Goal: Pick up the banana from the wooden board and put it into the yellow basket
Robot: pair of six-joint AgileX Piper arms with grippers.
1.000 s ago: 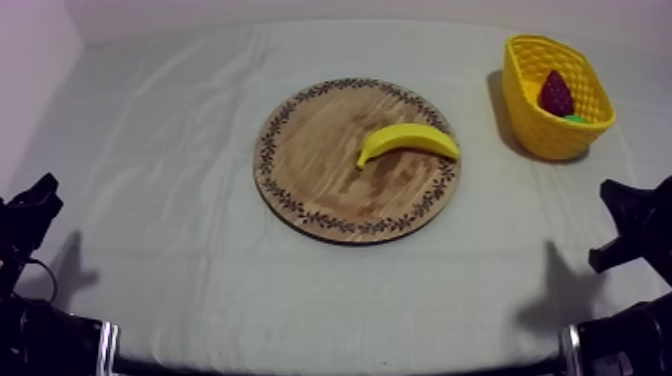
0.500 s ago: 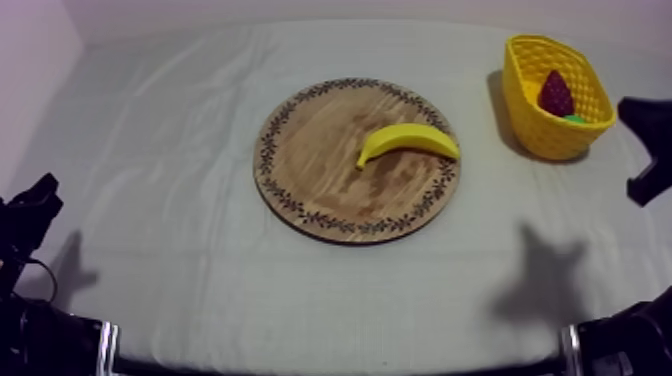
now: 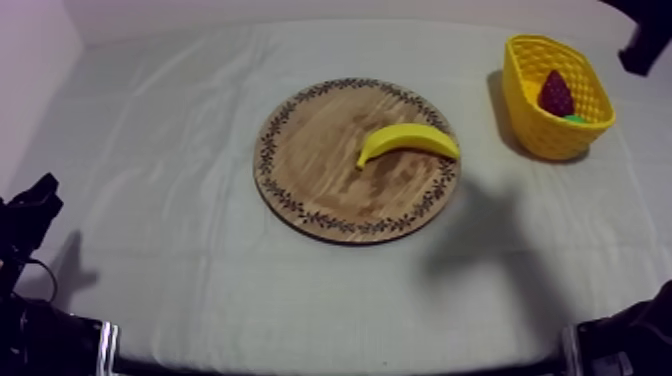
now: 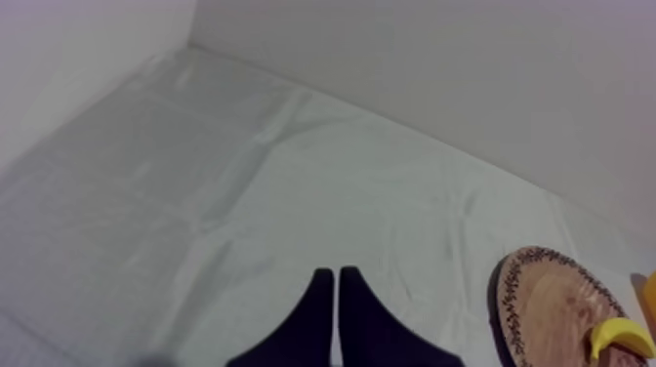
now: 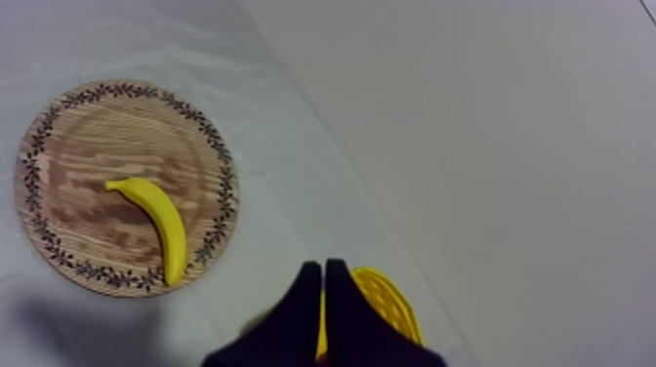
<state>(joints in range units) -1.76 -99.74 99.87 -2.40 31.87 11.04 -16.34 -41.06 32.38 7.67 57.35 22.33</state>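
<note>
A yellow banana (image 3: 408, 140) lies on the right half of the round wooden board (image 3: 320, 190), in the middle of the table. The yellow basket (image 3: 530, 120) stands at the far right with a small red fruit (image 3: 556, 93) inside. My right gripper (image 3: 645, 35) hangs high beyond the basket. In the right wrist view its fingers (image 5: 324, 271) lie together above the basket (image 5: 389, 303), with the banana (image 5: 156, 223) and board (image 5: 68, 146) off to the side. My left gripper (image 3: 42, 190) rests low at the left, shut (image 4: 337, 278), with bare cloth between it and the board.
Something green (image 3: 576, 118) lies in the basket beside the red fruit. The right arm's shadow (image 3: 480, 230) falls on the cloth just right of the board. Bare grey-white cloth (image 3: 170, 150) spreads to the left of the board and in front of it.
My right gripper has risen from the lower right edge, past the basket's side, to the upper right corner. Its shadow slid left toward the board. The left arm stayed still.
</note>
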